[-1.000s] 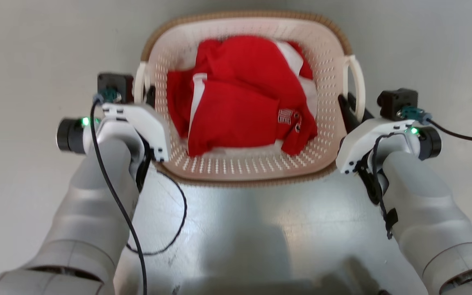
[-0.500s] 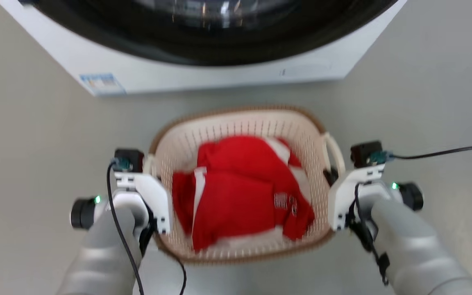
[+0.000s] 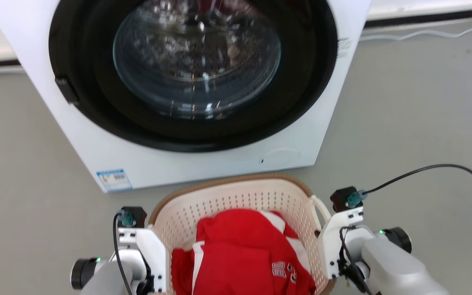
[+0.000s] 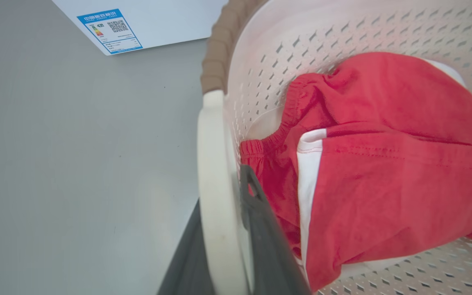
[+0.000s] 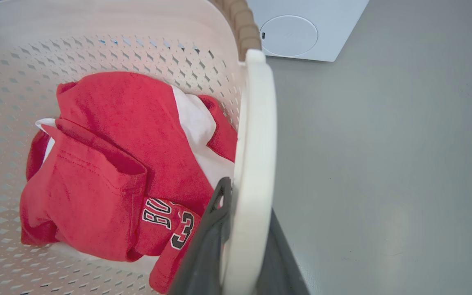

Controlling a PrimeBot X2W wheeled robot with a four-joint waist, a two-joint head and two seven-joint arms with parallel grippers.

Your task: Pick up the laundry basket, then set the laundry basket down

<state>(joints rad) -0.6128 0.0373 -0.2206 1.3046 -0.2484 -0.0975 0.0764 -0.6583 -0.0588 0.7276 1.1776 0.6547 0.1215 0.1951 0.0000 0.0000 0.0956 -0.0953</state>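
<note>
The laundry basket (image 3: 228, 184), cream and perforated with a brown rim, is at the bottom middle of the head view, holding red and white clothes (image 3: 240, 254). My left gripper (image 4: 221, 192) is shut on the basket's left white loop handle (image 4: 213, 155), one dark finger on each side. On the opposite side my right gripper (image 5: 249, 200) is shut on the right handle (image 5: 256, 123) in the same way. Both gripper bodies flank the basket in the head view, left (image 3: 144, 246) and right (image 3: 334, 241). Whether the basket rests on the floor, I cannot tell.
A big white washing machine (image 3: 203, 164) with a round dark glass door (image 3: 195, 61) stands just beyond the basket. Grey floor (image 3: 404, 123) spreads to both sides. A black cable (image 3: 445, 166) loops from my right wrist; a pale cable (image 3: 424, 33) lies by the wall.
The head camera has tilted upward, so the washing machine has come into view and the basket sits lower in the picture. Both grippers stay shut on the handles.
</note>
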